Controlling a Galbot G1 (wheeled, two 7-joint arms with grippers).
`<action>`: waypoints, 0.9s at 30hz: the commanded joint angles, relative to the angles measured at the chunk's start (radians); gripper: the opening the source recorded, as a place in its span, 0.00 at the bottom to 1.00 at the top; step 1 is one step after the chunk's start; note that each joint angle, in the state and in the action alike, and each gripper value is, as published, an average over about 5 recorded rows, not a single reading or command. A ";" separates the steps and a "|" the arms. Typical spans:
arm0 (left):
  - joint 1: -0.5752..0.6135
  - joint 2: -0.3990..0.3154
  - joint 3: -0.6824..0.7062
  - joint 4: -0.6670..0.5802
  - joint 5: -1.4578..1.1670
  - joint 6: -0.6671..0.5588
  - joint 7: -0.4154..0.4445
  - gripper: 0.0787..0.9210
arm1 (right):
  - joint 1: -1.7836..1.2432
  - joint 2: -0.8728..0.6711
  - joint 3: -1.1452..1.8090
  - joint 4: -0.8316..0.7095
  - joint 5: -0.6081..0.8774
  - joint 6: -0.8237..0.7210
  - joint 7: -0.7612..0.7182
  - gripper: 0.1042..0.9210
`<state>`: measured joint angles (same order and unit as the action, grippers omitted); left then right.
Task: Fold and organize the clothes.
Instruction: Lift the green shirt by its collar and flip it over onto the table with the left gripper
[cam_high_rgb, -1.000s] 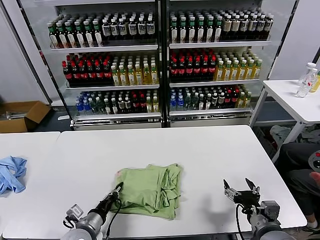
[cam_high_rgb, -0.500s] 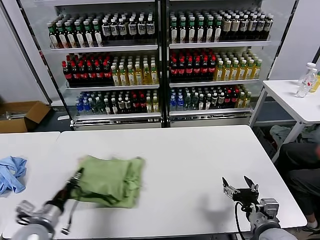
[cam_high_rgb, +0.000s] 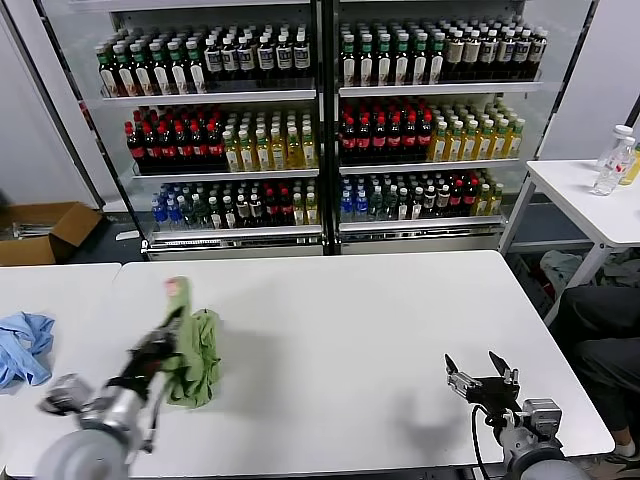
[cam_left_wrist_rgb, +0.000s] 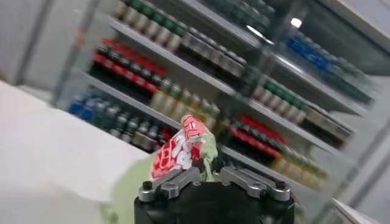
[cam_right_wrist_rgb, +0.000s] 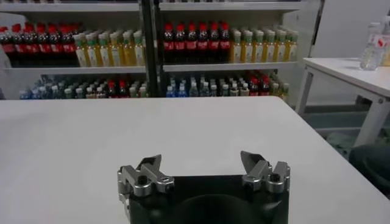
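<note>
The light green polo shirt (cam_high_rgb: 196, 345) hangs bunched and lifted off the white table (cam_high_rgb: 340, 330) at its left side, pinched by my left gripper (cam_high_rgb: 166, 343), which is shut on the cloth. In the left wrist view the shirt (cam_left_wrist_rgb: 206, 146) rises from between the closed jaws of that gripper (cam_left_wrist_rgb: 207, 176), its red-and-white chest print (cam_left_wrist_rgb: 177, 152) facing the camera. My right gripper (cam_high_rgb: 480, 378) waits open near the table's front right edge, nothing between its fingers; the right wrist view shows this gripper (cam_right_wrist_rgb: 202, 165) over bare tabletop.
A light blue cloth (cam_high_rgb: 22, 345) lies on the neighbouring table at far left. Drink coolers (cam_high_rgb: 320, 120) full of bottles stand behind the table. A small white side table (cam_high_rgb: 590, 200) with bottles is at the right, and a cardboard box (cam_high_rgb: 40, 230) on the floor at left.
My left gripper has dragged the shirt leftward across the table and raised it, so the flat folded shirt now hangs bunched. The right arm has stayed put.
</note>
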<state>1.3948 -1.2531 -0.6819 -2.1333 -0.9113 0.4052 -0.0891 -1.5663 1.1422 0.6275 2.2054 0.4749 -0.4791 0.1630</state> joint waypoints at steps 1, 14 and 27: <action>-0.244 -0.153 0.572 0.136 0.233 -0.001 -0.079 0.03 | -0.040 0.010 0.041 0.035 -0.001 0.003 -0.002 0.88; -0.338 -0.318 0.812 0.411 0.370 -0.056 -0.098 0.03 | -0.064 -0.003 0.082 0.053 0.007 0.012 -0.006 0.88; -0.241 -0.262 0.770 0.274 0.579 -0.231 -0.068 0.41 | 0.013 -0.043 0.010 0.030 0.045 0.020 -0.006 0.88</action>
<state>1.0907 -1.5351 0.0474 -1.7590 -0.4722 0.2752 -0.1702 -1.6037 1.1126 0.6872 2.2524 0.4999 -0.4605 0.1545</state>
